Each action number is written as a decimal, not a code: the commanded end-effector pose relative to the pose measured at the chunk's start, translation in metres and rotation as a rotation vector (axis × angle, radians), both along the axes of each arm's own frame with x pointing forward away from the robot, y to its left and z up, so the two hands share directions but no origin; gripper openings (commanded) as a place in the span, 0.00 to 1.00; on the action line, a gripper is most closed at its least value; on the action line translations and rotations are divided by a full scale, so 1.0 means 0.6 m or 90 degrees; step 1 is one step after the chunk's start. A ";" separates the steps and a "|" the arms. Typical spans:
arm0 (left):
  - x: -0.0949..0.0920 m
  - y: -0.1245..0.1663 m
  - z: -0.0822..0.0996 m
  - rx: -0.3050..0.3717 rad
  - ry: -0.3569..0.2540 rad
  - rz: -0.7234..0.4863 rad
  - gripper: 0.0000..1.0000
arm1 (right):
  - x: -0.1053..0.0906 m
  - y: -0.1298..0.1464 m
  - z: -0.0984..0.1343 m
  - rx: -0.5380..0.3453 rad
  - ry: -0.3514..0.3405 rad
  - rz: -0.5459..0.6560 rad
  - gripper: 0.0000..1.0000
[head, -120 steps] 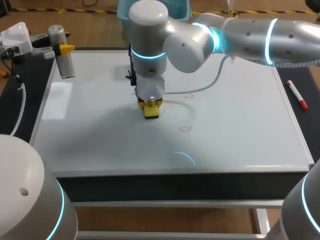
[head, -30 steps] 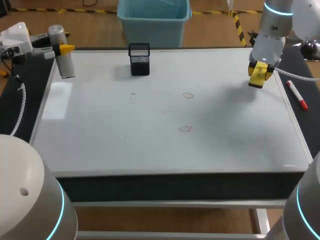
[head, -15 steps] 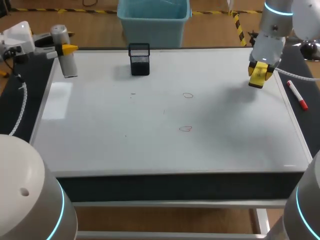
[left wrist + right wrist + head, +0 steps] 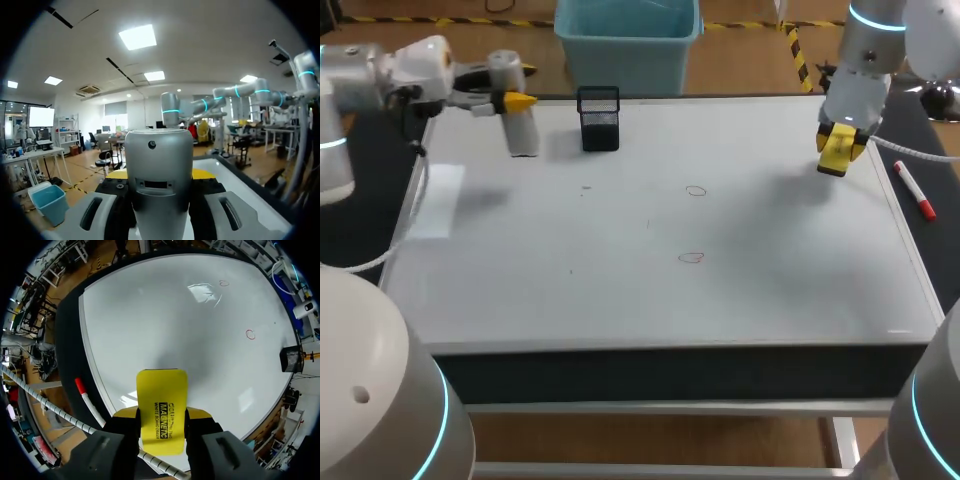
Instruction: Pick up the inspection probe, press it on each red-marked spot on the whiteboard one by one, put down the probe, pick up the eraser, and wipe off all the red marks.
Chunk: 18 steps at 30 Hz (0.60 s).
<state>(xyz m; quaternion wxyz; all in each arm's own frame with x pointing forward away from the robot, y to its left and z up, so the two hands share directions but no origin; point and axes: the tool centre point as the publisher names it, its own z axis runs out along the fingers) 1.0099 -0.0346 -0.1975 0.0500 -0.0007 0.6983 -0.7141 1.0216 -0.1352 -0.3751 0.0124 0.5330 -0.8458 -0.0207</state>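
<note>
The inspection probe, a grey cylinder, hangs upright over the far left part of the whiteboard, and my left gripper is shut on it. In the left wrist view the probe fills the space between the yellow tips of the gripper. My right gripper is above the board's far right corner, shut on the yellow eraser. The eraser sticks out past that gripper in the right wrist view. Two small red rings mark the board's middle, and the red rings lie ahead of the eraser.
A black mesh holder stands on the board's far edge, right of the probe. A red marker lies on the dark strip beside the board's right edge, and the marker shows beside the right gripper. The holder is far across the board.
My left arm has swung right with the probe, from off the board's left corner to above the board. The right arm, earlier at mid-board with the eraser, has kept still this last second.
</note>
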 end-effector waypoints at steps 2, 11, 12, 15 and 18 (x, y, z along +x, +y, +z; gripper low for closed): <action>-0.003 -0.082 0.004 0.006 -0.001 -0.048 0.00 | 0.000 -0.001 0.001 -0.001 0.000 0.001 0.00; -0.058 -0.207 -0.007 -0.021 0.006 -0.155 0.00 | 0.000 -0.001 0.001 -0.001 0.000 0.001 0.00; -0.063 -0.220 -0.009 -0.028 0.013 -0.172 0.00 | 0.000 -0.001 0.001 -0.001 0.000 0.001 0.00; -0.075 -0.258 -0.018 -0.028 0.025 -0.201 0.00 | 0.000 -0.001 0.001 -0.001 0.000 0.001 0.00; -0.077 -0.288 -0.029 -0.022 0.032 -0.213 0.00 | 0.000 -0.001 0.001 -0.001 0.000 0.001 0.00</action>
